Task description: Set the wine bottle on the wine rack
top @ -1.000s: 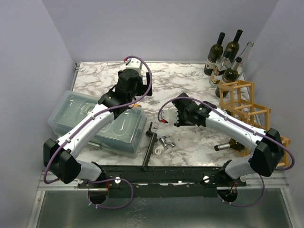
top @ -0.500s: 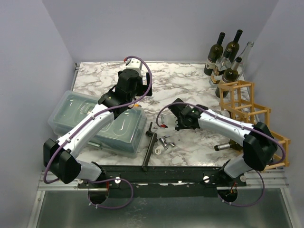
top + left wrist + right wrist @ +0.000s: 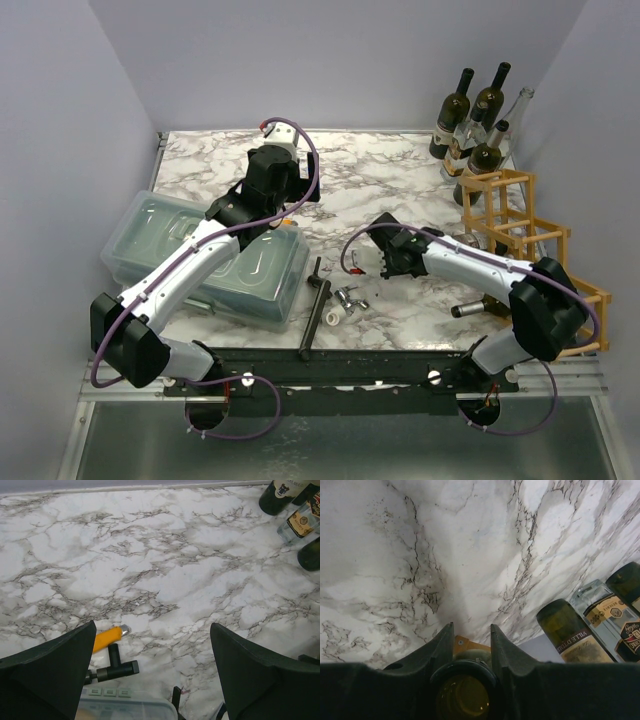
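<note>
Slippage risk: right pincer (image 3: 470, 630) clenched on the wine bottle (image 3: 464, 690) by one end. Swinging toward the rack (image 3: 538, 232) at the counter's (image 3: 400, 170) right edge could twist it loose.

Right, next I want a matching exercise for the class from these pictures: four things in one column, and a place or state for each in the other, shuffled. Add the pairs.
1. wine rack
2. clear lidded bin
3. upright bottles
4. left fingers

A. far right corner of the table
B. spread wide, nothing between them
C. left side of the table
D. light-brown wood, at the right edge

Pairs: 1-D, 2-C, 3-A, 4-B
</note>
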Controlling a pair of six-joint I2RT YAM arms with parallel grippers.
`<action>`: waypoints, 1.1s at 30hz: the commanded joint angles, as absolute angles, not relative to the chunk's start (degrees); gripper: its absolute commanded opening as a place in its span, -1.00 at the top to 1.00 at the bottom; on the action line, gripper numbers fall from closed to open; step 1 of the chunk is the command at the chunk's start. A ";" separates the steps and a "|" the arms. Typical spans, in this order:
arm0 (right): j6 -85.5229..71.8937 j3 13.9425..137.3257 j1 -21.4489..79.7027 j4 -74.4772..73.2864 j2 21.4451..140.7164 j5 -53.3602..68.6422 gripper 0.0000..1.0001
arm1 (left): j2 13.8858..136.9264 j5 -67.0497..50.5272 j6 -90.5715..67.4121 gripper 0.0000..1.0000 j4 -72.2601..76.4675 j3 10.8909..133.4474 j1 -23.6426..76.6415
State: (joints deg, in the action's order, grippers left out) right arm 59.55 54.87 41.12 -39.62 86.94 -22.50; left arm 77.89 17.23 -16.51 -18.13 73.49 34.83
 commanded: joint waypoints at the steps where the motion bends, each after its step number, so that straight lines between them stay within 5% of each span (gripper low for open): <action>1: 62.89 53.13 39.82 -38.94 84.07 -28.94 0.99 | 76.27 16.99 -16.40 -0.94 -18.26 75.03 34.54; 33: 74.51 43.88 31.11 -24.16 81.35 -31.03 0.98 | 77.76 10.59 -21.47 -0.91 -18.48 75.15 35.16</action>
State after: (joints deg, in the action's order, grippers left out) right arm 69.08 46.28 31.77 -27.88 83.40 -24.84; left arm 77.89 12.95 -19.90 -18.17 73.49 34.92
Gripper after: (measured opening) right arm 0.342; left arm 0.958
